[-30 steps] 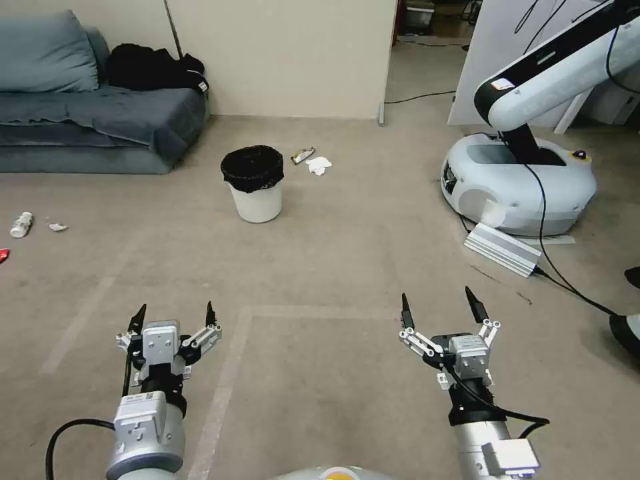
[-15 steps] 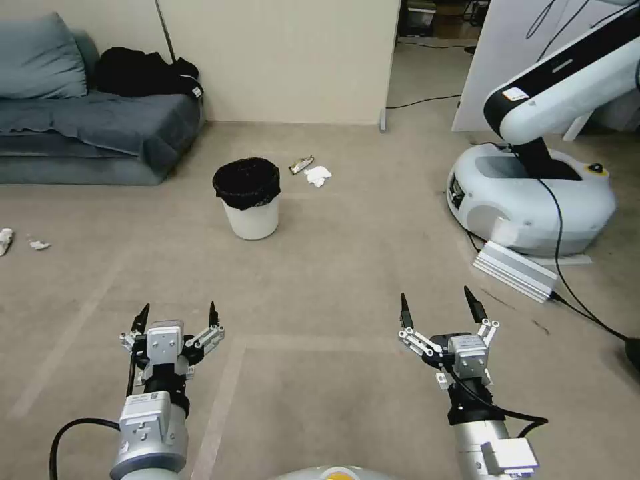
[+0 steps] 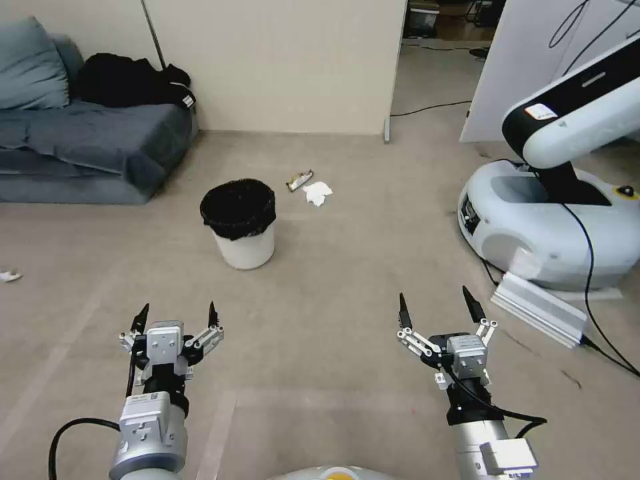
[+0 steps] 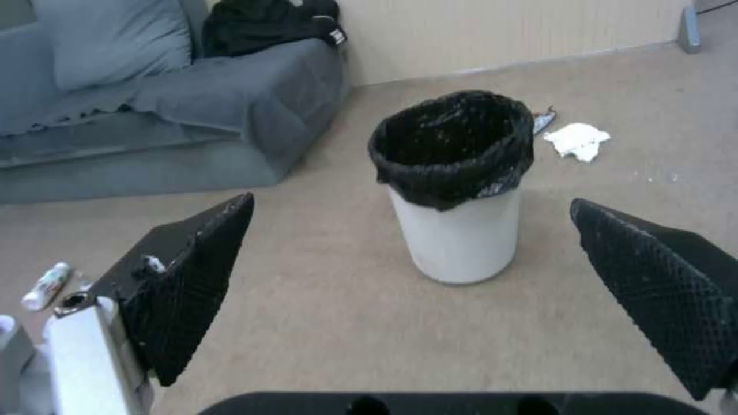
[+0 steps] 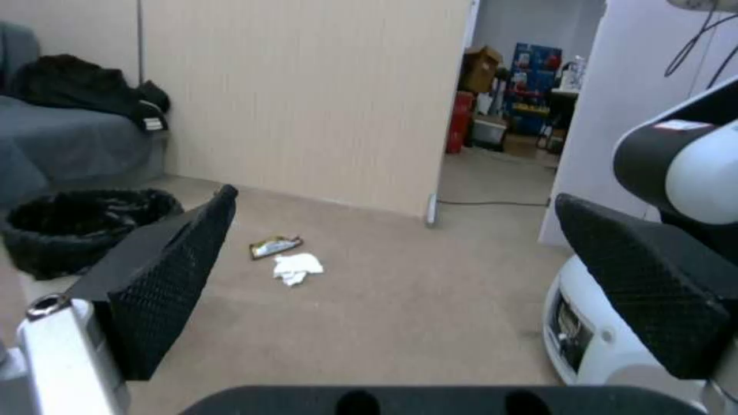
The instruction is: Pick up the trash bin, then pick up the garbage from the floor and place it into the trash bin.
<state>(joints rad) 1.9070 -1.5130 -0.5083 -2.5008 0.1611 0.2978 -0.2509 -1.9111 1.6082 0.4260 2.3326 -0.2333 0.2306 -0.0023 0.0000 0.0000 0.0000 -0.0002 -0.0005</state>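
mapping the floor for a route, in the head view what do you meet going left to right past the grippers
sofa → trash bin → snack wrapper → tissue wad → white robot base

**The robot's two arms and their pincers**

Each forearm is a silver-grey metal cylinder with a black joint section above it. The left pincer [image 3: 177, 315] and the right pincer [image 3: 435, 305] have pointed black fingers [image 4: 192, 276] with a cross-hatched rubber texture, carried on silver linkage bars with small screws. A black cable loops beside each wrist. A white label sits on the left forearm.
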